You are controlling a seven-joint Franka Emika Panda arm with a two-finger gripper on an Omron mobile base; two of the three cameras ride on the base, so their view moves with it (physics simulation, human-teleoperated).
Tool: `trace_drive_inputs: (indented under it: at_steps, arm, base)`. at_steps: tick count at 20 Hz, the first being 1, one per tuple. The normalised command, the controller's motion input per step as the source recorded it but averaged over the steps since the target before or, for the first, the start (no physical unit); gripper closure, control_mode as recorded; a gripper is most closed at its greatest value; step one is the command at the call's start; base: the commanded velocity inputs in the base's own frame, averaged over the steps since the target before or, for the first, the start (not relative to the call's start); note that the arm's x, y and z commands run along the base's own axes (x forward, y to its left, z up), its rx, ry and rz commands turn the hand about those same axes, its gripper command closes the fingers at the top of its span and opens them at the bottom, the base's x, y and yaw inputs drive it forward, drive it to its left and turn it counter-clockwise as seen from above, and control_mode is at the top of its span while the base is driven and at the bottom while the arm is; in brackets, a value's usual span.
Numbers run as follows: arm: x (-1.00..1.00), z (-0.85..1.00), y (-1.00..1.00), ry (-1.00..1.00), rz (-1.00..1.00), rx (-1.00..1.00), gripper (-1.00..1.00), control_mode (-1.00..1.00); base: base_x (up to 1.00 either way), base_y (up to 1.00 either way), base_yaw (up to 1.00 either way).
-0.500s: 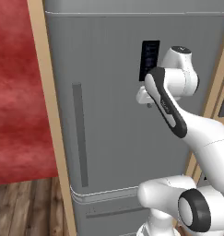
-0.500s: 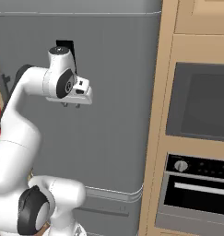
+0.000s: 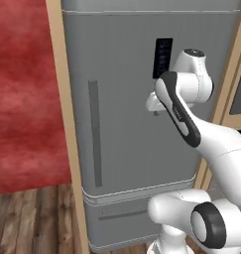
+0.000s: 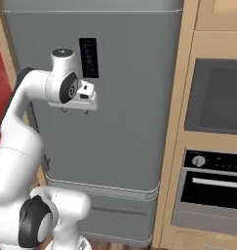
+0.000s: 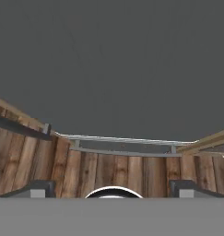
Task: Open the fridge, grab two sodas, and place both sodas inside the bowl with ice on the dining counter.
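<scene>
Grey metal fridge (image 3: 127, 149) fills the middle of both base views with its door shut flush. Its long handle (image 3: 94, 134) runs down the left-centre of the left base view, untouched. Compared with half a second ago, the whole view has clearly shifted. The display panel (image 4: 88, 57) and the oven (image 4: 212, 180) at the lower right of the right base view sit further right and higher than they did, so the base has backed away from the fridge.

The arm has hardly moved. In the right base view the gripper (image 4: 75, 110) has stayed almost where it was, its fingers opening wider, and it hangs below the panel in the upper left-centre of the frame. In the left base view it sits right of centre, well apart from the handle.

The fingers point downward. The hand view looks down the door face to the wooden floor (image 5: 113, 170), with the fingertips (image 5: 37, 186) set wide apart at the bottom corners and nothing between them.

This looks like the hand getting set at the door near the panel, with the door not yet opened. The sodas are presumably behind the shut door, so no part of fetching them has begun.
</scene>
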Motion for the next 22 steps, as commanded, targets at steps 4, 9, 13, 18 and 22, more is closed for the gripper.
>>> trace_drive_inputs:
  at_steps: [4,9,13,18,22]
  arm:
    - [0.00,0.00,0.00,0.00,0.00,0.00,-1.00,1.00]
    - [0.00,0.00,0.00,0.00,0.00,0.00,-1.00,1.00]
    - [0.00,0.00,0.00,0.00,0.00,0.00,-1.00,1.00]
    - [0.00,0.00,0.00,0.00,0.00,0.00,-1.00,1.00]
    - [0.00,0.00,0.00,0.00,0.00,0.00,-1.00,1.00]
  base:
    - [-0.57,0.63,-0.18]
    - [-0.43,0.92,-0.17]
    - [-0.08,0.99,-0.13]
    - [0.00,0.76,-0.20]
    - [0.06,0.37,-0.26]
